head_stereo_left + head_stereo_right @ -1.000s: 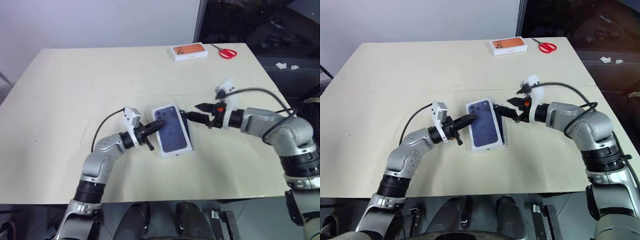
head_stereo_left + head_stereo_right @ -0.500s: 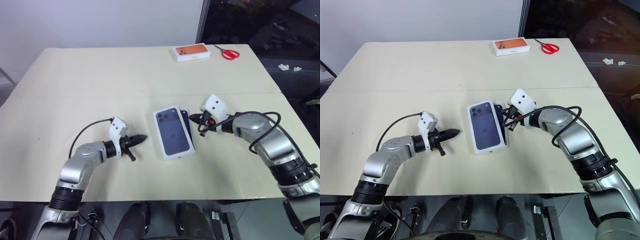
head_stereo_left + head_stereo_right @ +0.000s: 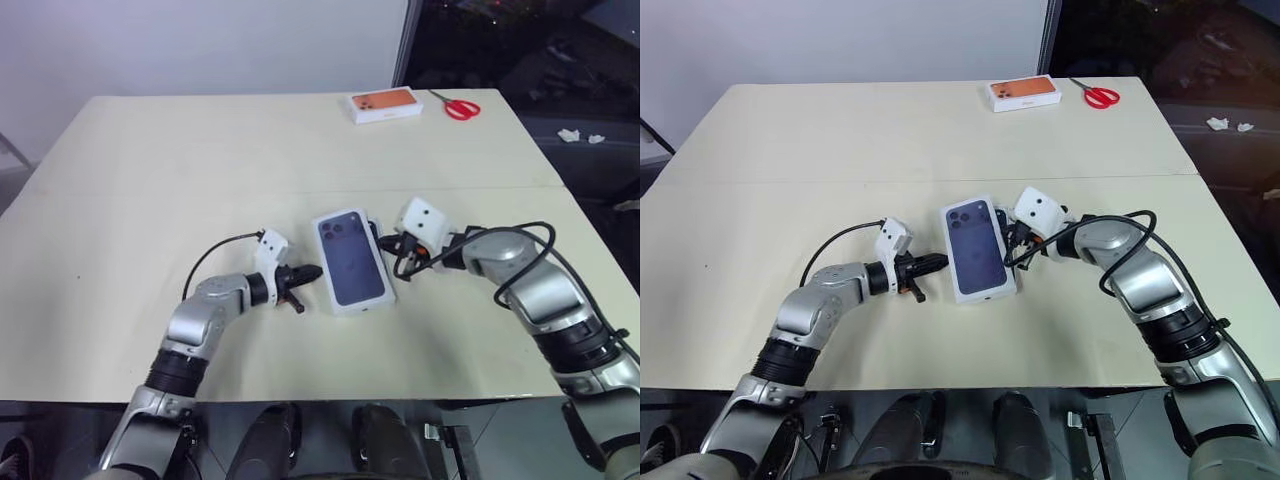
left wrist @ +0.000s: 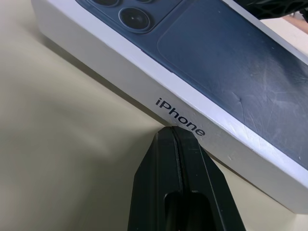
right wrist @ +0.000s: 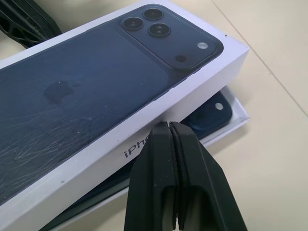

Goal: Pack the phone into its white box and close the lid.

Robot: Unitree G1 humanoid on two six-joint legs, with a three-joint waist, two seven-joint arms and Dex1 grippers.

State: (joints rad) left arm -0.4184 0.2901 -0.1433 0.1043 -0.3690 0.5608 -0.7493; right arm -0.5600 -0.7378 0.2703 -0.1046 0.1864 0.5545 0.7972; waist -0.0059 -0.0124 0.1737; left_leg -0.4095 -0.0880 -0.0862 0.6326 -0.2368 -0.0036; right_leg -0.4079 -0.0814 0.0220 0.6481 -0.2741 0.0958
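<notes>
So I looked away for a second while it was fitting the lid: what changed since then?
The right tool closed and rolled; both shut tools now press the long sides of the white cardboard lid with the dark blue phone picture. The left tool drew back, then returned. The lid shifted slightly, resting askew over the white tray. The orange-printed box and red scissors stayed.

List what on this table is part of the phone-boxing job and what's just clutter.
Job:
- lid, sitting askew over the tray
- white box, tray corner poking out from under the lid
- phone, inside the tray
- left gripper and right gripper, both shut, at the lid's long sides

Lying about:
- orange-printed box, far edge
- red scissors beside it
</notes>
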